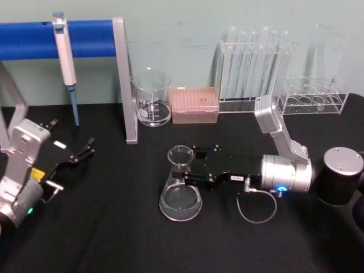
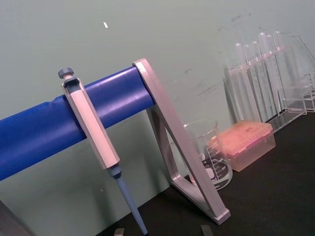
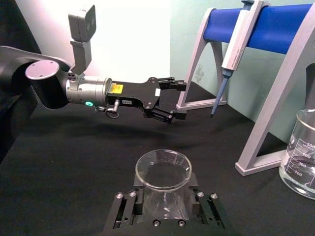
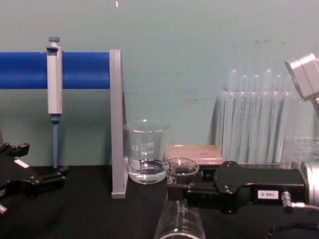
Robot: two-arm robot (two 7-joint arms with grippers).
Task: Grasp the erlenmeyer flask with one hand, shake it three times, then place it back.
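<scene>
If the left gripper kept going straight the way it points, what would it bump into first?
The left gripper would probably meet the stand's grey leg first; depth is unclear.

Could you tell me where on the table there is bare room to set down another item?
Widest free patch: the cloth between the left pincer and the flask, running to the front edge. Another lies between the right pincer, shut on the flask's neck, and the front edge. The back row is crowded: beaker, tip box, tube racks.
</scene>
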